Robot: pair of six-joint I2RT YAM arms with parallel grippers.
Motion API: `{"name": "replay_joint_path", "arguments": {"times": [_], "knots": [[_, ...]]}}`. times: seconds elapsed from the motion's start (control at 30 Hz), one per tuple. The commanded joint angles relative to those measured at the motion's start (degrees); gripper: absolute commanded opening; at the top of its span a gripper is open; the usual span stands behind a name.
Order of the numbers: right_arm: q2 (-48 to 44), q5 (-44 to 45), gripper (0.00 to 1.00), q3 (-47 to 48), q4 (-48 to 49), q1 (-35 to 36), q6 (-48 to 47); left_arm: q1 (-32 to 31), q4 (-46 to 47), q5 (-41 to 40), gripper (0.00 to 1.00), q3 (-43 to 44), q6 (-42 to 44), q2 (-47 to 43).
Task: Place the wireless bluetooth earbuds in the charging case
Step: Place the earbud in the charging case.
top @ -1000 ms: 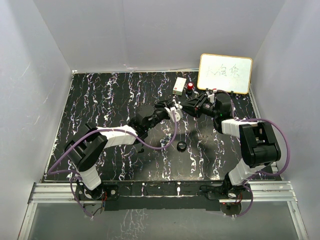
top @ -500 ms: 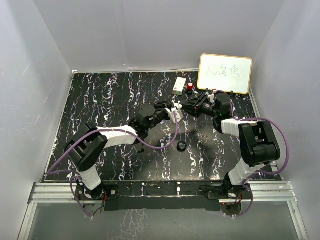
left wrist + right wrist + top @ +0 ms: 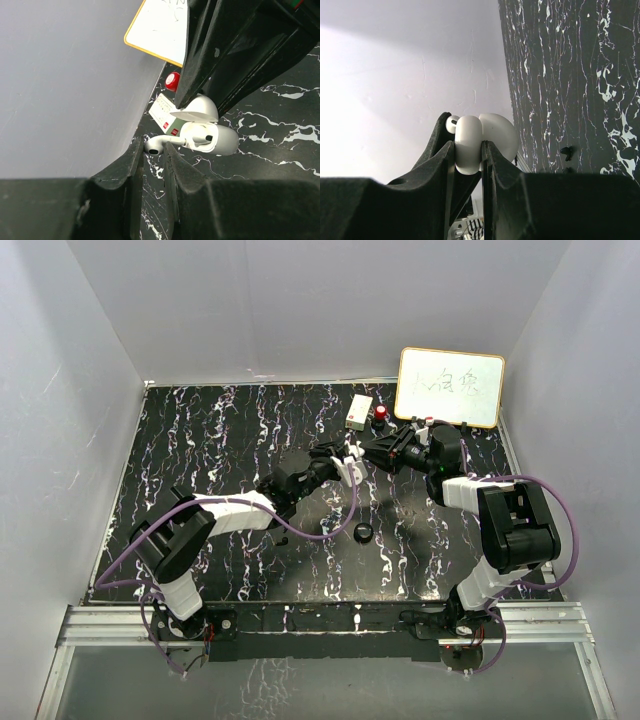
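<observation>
Scarcely moved: my left tool [image 3: 152,159] pinches the earbud [image 3: 166,142], stem pointing right into the open charging case [image 3: 222,142] clamped by my right tool [image 3: 468,155].

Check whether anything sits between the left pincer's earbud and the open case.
Nothing visible does. The white earbud in the left pincer reaches the charging case mouth, lid up, held by the right pincer. A second earbud already sits inside.
</observation>
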Motion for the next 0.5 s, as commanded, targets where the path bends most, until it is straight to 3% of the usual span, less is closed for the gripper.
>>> {"name": "replay_joint_path", "arguments": {"times": [0.0,0.47], "knots": [[0.3,0.0,0.00,2.6,3.1,0.3,0.4,-0.8,2.7,0.6,0.00,2.0,0.4,-0.4],[0.3,0.0,0.00,2.5,4.0,0.3,1.2,-1.6,2.4,-0.1,0.00,1.9,1.7,0.2]]}}
